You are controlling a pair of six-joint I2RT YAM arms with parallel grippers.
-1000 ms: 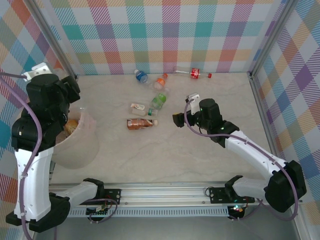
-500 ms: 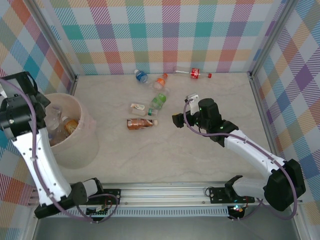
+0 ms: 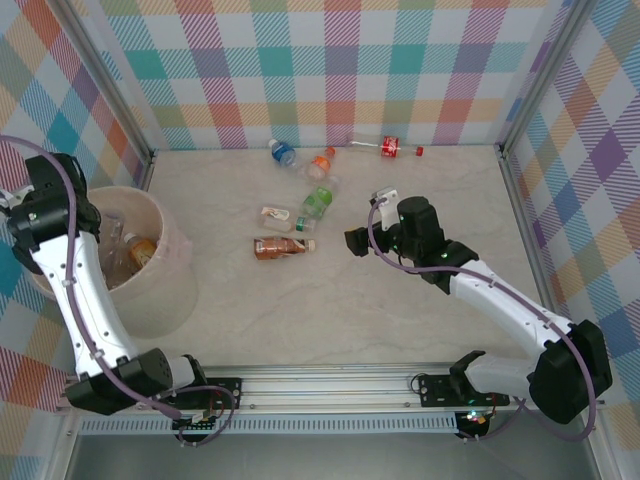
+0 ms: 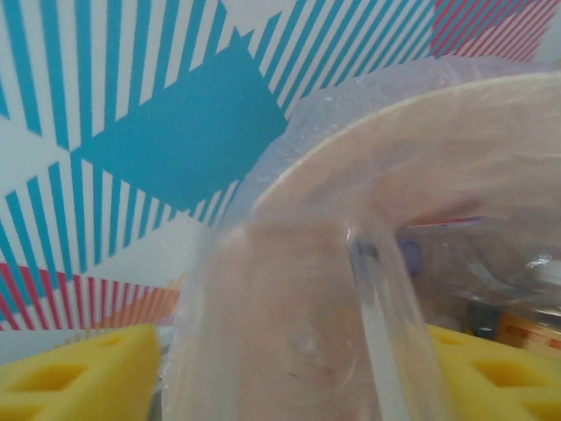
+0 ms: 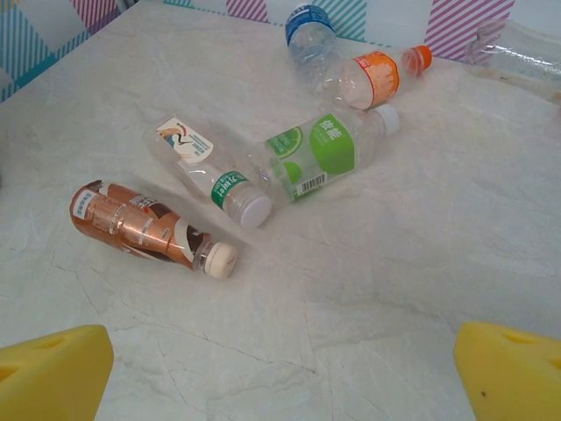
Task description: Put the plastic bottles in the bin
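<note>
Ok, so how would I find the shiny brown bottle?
Look at the pale table, then the bunch of bottles lying near its middle, just left of the right claw. The shiny brown bottle lies closest to the arms' bases. Only it has a coppery wrap; the others are clear with green, orange, blue or red labels.
</note>
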